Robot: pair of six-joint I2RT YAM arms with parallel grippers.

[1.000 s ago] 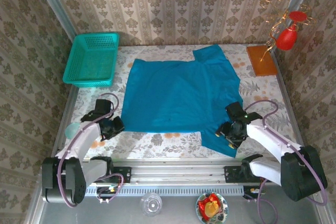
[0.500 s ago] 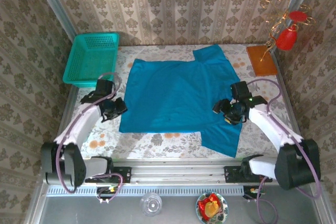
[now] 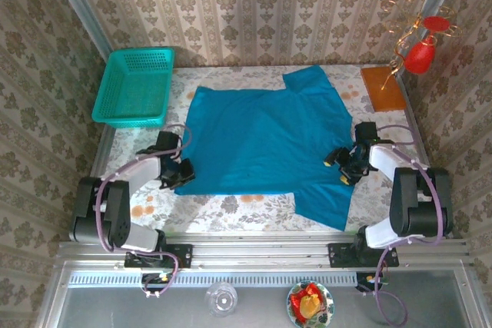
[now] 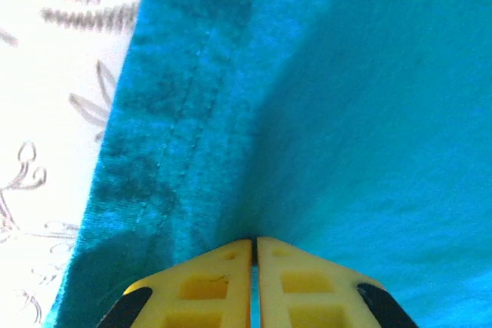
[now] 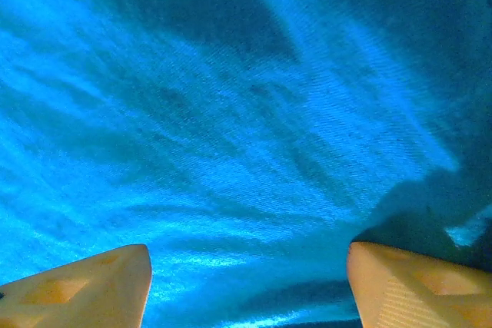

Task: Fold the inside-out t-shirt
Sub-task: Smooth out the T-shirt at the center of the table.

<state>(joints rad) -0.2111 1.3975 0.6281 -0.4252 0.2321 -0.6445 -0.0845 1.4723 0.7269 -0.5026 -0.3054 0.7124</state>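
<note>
Green mesh basket (image 3: 134, 90) far left, orange board (image 3: 382, 87) far right, red ornament (image 3: 421, 53) beside it.

Looks like a lab test cell dressed up as a home room. Boxed in ahead of and to either side of the left gripper (image 3: 181, 172) and right gripper (image 3: 343, 167) by damask wallpaper panels (image 3: 261, 13). Laid beneath both with a flowered tablecloth (image 3: 231, 207) bearing the inside-out t-shirt (image 3: 261, 136) like laundry. Furnished with a green mesh basket (image 3: 134, 86) ahead-left of the left gripper, and an orange board (image 3: 382, 88) and red wire ornament (image 3: 421, 51) ahead-right of the right gripper. Given away behind both by a bare aluminium rail (image 3: 261, 251) and grey ledge (image 3: 115, 305) carrying a glass (image 3: 221, 297) and bowl (image 3: 310, 301).
</note>
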